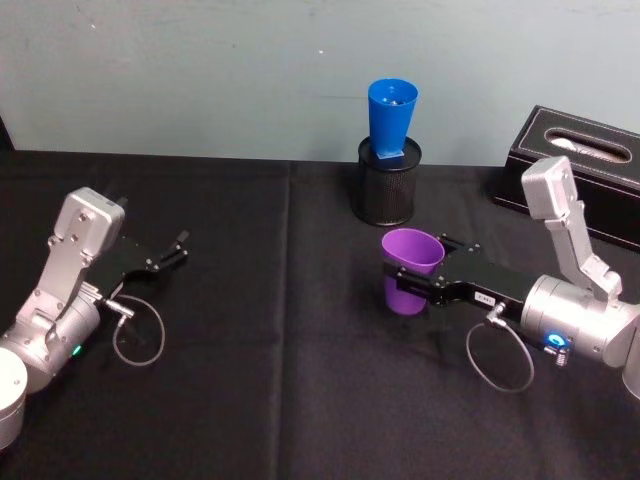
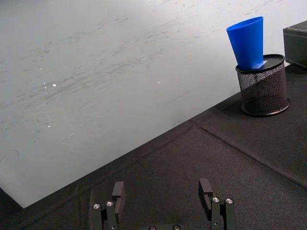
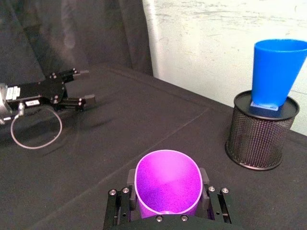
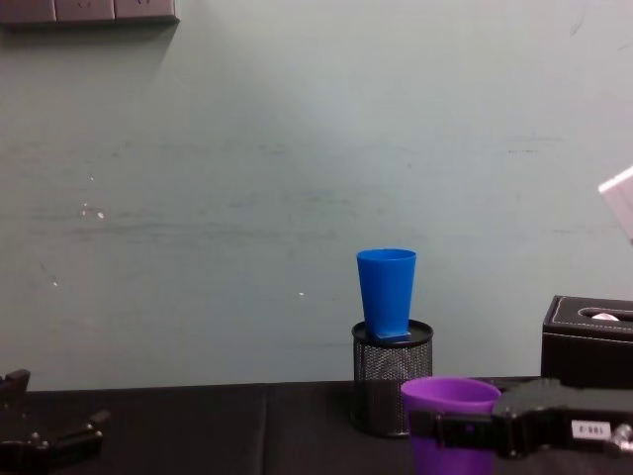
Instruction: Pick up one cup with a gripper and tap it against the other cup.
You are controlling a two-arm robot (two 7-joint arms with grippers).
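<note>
Black table (image 1: pixel 300 400): purple cup (image 1: pixel 410 270) (in right hand (image 1: pixel 432 283))

Chest view cuts off the purple cup's (image 4: pixel 450 416) base at the bottom edge, and my right pincer's (image 4: pixel 435 432) fingers cover part of its wall. Blue cup's (image 1: pixel 392 118) base rests on top of the upturned mesh pen holder (image 1: pixel 389 183), contents unreadable. Tissue box (image 1: pixel 580 170) runs off the frame's right edge.

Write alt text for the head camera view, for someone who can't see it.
The right tool grips an upright purple cup above a black tablecloth, in front of a blue cup standing on a black mesh pen holder. The left tool rests open far to the left, and a black tissue box sits at back right.
</note>
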